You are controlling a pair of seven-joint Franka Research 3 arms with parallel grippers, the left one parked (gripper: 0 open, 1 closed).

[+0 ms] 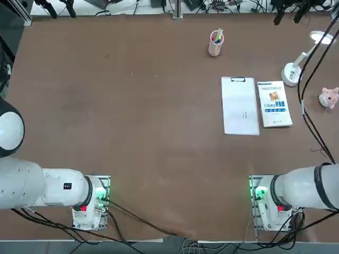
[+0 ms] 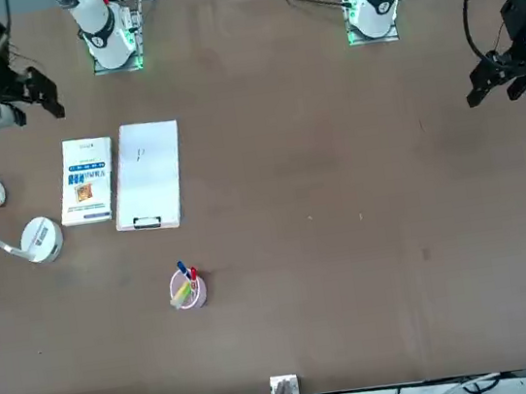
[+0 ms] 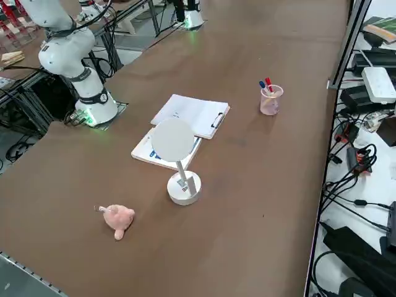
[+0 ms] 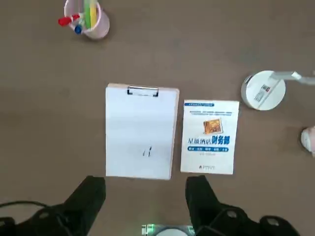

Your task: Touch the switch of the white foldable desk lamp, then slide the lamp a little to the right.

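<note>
Brown tabletop spreads under everything we see, with cables and small devices along a ledge past its far edge. Our right gripper (image 4: 145, 196) hangs above the table with its two fingers wide apart and nothing between them; in the front view it shows near the table's edge, on the side of our right arm's base. Just ahead of the fingers in the wrist view lie a clipboard (image 1: 240, 106) holding white paper and, beside it on the right, a white book (image 1: 274, 104) with blue lettering and a small orange picture on its cover. Next comes the white lamp (image 1: 292, 74), standing beyond the book on its right, its round base on the table, its thin arm angled and its flat head raised. Near the lamp, closer to us and farther right, sits a pink pig figure (image 1: 329, 98). Farther out, beyond the clipboard, a pink cup (image 1: 215, 43) holds several coloured pens (image 1: 218, 36).
</note>
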